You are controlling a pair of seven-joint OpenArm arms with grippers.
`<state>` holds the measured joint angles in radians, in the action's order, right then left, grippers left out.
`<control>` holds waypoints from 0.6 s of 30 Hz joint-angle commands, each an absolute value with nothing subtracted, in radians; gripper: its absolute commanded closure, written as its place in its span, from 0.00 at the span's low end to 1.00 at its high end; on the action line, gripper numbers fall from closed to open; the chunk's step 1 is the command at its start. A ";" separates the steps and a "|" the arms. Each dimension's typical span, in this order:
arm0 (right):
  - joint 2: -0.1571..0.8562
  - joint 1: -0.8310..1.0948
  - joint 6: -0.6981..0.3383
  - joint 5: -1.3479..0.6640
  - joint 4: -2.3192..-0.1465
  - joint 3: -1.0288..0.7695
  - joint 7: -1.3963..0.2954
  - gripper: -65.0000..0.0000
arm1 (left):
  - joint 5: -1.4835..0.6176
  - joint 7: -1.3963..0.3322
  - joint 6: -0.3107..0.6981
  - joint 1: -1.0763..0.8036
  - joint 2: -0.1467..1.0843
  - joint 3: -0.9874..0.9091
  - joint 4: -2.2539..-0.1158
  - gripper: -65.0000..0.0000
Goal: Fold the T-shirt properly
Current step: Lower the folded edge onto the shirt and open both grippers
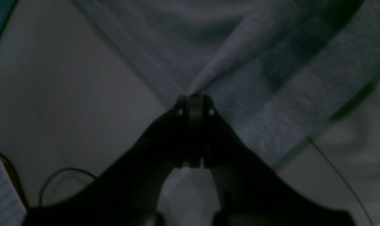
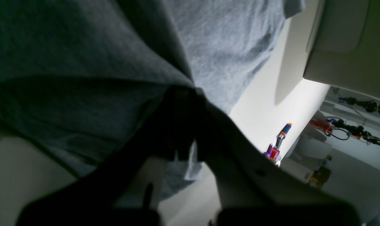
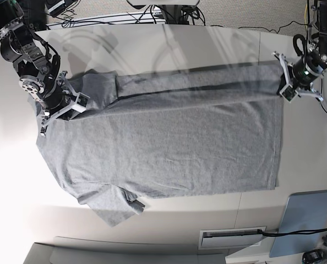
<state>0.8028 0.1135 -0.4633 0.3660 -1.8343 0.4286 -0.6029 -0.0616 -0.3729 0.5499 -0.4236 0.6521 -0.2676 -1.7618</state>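
The heather-grey T-shirt (image 3: pixel 169 148) lies spread across the white table with its plain side up. One sleeve (image 3: pixel 115 206) sticks out at the near left. The cloth a little in from the shirt's far edge is raised and stretched in a taut band between both grippers. My right gripper (image 3: pixel 64 107) is at the far left, shut on the fabric near the shoulder; the right wrist view shows cloth pinched at its tips (image 2: pixel 183 91). My left gripper (image 3: pixel 283 83) is at the far right, shut on the hem edge some way in from the far corner, with folds fanning from its tips (image 1: pixel 194 99). No print is visible.
A blue-grey pad (image 3: pixel 306 223) lies at the near right corner, beside a white slotted plate (image 3: pixel 232 237). Cables (image 3: pixel 169 11) run behind the table's far edge. A thin black cable (image 1: pixel 61 179) loops on the table under the left gripper. An orange-and-blue tool (image 2: pixel 282 133) is on the table near its left edge.
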 commanded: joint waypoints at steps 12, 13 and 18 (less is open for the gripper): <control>0.822 0.100 -0.443 0.374 -1.847 0.419 -0.620 1.00 | -0.064 -0.359 0.520 -0.372 0.673 -0.276 -1.774 1.00; 0.822 0.099 -0.443 0.374 -1.846 0.419 -0.620 1.00 | -0.064 -0.359 0.520 -0.368 0.673 -0.276 -1.774 1.00; 0.822 0.099 -0.443 0.374 -1.845 0.419 -0.621 1.00 | -0.065 -0.358 0.520 -0.348 0.673 -0.276 -1.774 1.00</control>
